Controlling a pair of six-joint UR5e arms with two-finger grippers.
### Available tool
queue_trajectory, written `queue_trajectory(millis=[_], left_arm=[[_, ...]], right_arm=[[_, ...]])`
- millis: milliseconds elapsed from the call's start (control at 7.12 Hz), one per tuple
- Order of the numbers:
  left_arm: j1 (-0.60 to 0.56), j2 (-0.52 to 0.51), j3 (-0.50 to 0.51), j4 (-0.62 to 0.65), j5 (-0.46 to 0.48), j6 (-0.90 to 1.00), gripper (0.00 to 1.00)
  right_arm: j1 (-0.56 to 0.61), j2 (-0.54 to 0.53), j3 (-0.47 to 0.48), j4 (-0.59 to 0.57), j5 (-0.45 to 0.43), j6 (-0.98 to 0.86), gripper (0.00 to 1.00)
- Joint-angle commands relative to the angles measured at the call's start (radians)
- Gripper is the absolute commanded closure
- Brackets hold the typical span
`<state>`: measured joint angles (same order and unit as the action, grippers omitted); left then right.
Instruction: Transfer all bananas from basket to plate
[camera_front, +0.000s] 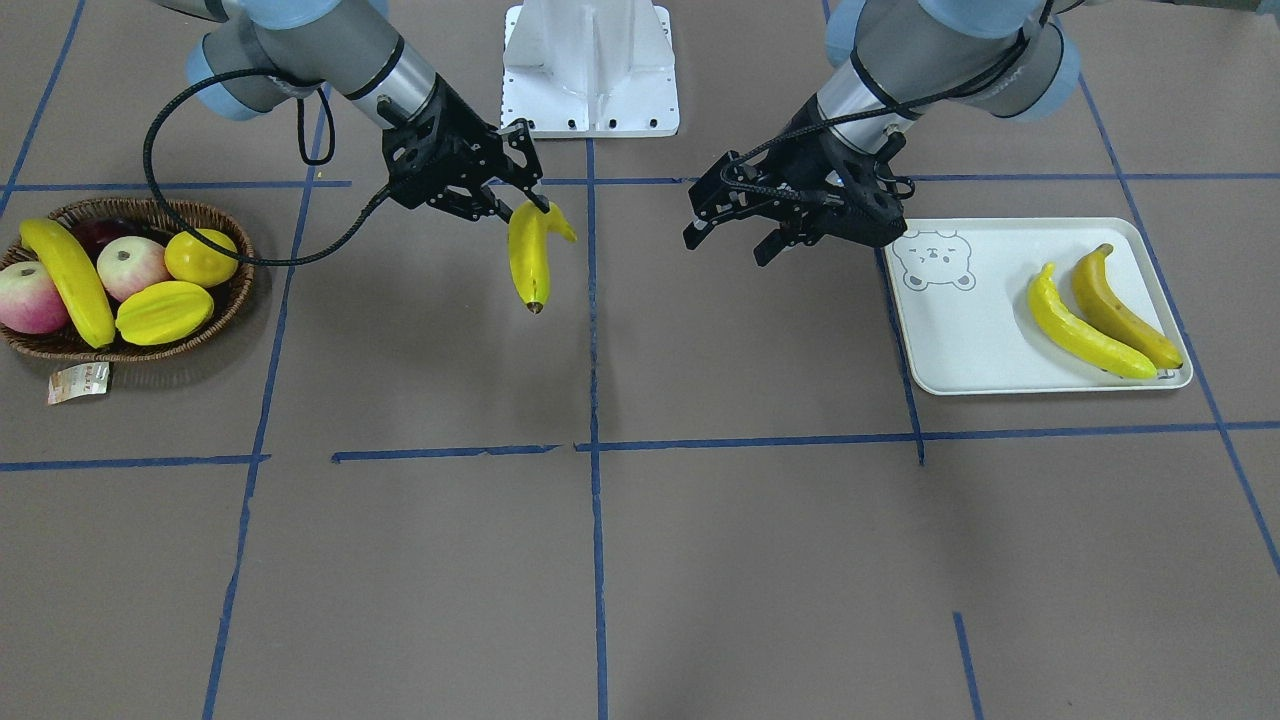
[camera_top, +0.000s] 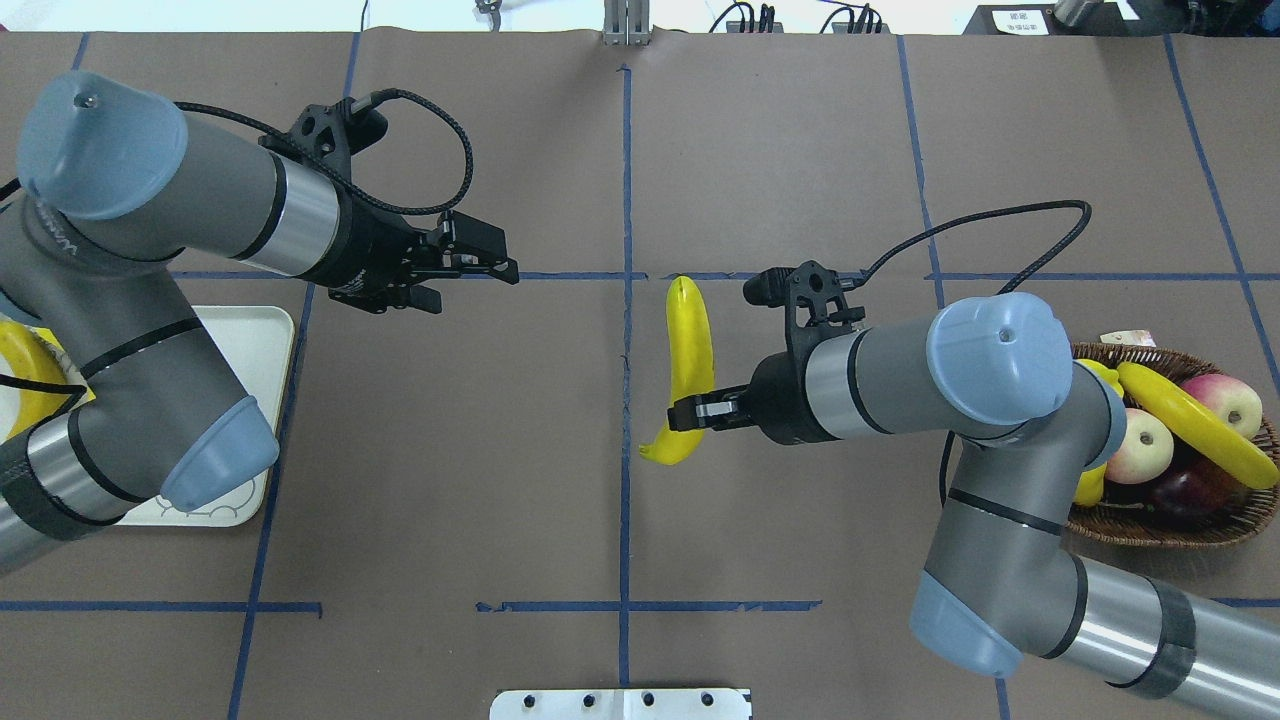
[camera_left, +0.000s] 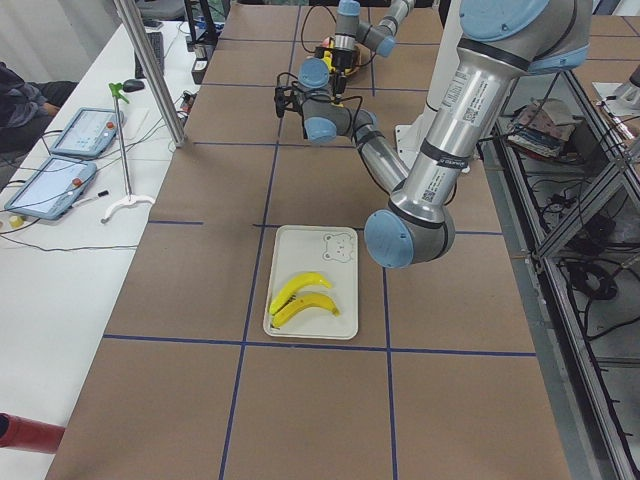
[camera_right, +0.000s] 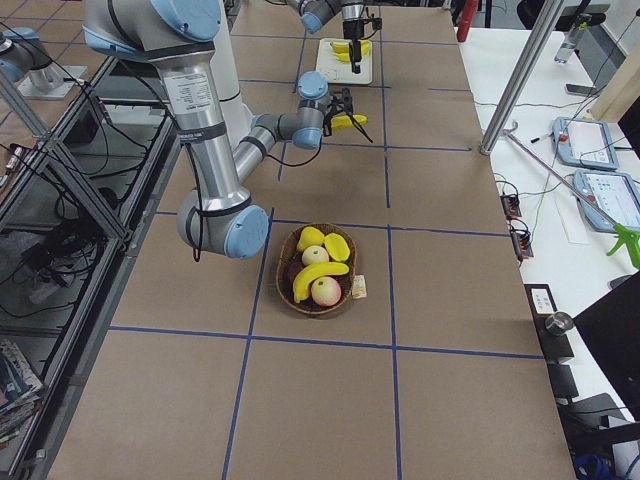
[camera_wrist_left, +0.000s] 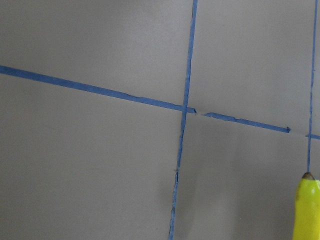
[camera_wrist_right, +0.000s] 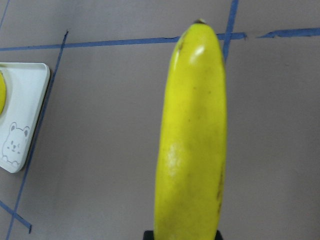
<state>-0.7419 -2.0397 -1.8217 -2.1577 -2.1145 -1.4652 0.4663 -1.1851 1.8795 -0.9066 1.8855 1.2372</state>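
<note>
My right gripper is shut on the stem end of a yellow banana and holds it above the table's middle; it also shows in the overhead view and fills the right wrist view. My left gripper is open and empty, just beside the plate's bear-print corner, facing the held banana. Two bananas lie on the plate, a bright one and a darker one. One banana lies in the wicker basket.
The basket also holds two apples, a lemon, a starfruit and a dark fruit. A paper tag lies in front of it. The white robot base stands at the table's back. Blue tape lines cross the brown table.
</note>
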Motion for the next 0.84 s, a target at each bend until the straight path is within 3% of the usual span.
queue_trajectory(millis=[0, 140, 421, 702], left_arm=[[0.009, -0.019, 0.099, -0.175, 0.013, -0.046, 0.01], [0.016, -0.022, 0.129, -0.254, 0.013, -0.047, 0.01], [0.058, -0.037, 0.136, -0.295, 0.014, -0.047, 0.01], [0.132, -0.048, 0.136, -0.35, 0.094, -0.107, 0.01]], right_arm=[[-0.061, 0.039, -0.013, 0.04, -0.065, 0.04, 0.92], [-0.086, 0.039, -0.02, 0.078, -0.097, 0.047, 0.92], [-0.1, 0.045, -0.026, 0.089, -0.112, 0.054, 0.92], [-0.101, 0.05, -0.033, 0.089, -0.114, 0.054, 0.92]])
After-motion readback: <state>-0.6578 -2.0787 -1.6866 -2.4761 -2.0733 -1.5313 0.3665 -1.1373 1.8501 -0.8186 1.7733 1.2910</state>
